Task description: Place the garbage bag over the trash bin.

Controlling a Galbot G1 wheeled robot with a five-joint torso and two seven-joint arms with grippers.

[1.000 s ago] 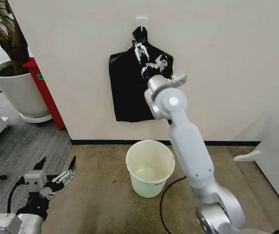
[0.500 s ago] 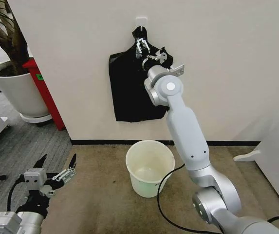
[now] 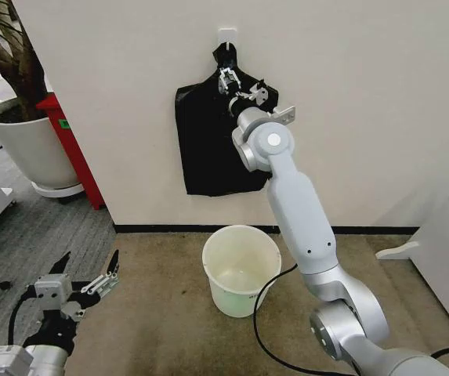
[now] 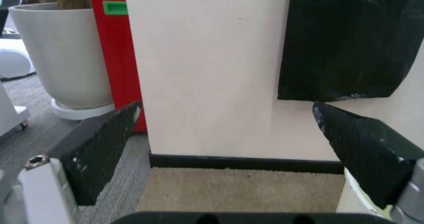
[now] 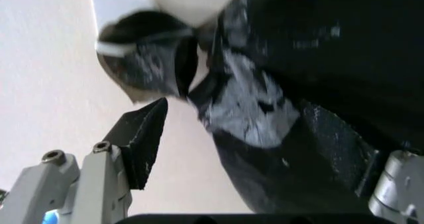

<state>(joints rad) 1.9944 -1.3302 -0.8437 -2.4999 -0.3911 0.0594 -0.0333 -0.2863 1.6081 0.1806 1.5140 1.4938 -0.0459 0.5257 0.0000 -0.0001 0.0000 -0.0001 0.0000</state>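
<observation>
A flat black bundle [image 3: 208, 141] with a knotted top hangs from a white wall hook [image 3: 226, 34]. My right gripper [image 3: 232, 82] is raised to its neck just below the knot. In the right wrist view it [image 5: 232, 110] is open, and crinkly glossy black plastic of the garbage bag [image 5: 251, 119] lies between the fingers; I cannot tell it apart from the bundle. The cream-white trash bin [image 3: 244, 291] stands upright on the carpet below, empty inside. My left gripper [image 3: 89, 265] hovers low at the near left, open and holding nothing.
A large white plant pot [image 3: 28, 145] and a red panel [image 3: 71, 141] stand left of the wall. A white piece of furniture [image 3: 443, 251] is at the right. A black cable [image 3: 267, 321] runs on the carpet beside the bin.
My right arm's elbow swung up and closer to the wall while its gripper stayed at the bundle's neck. The left gripper stayed at about the same height.
</observation>
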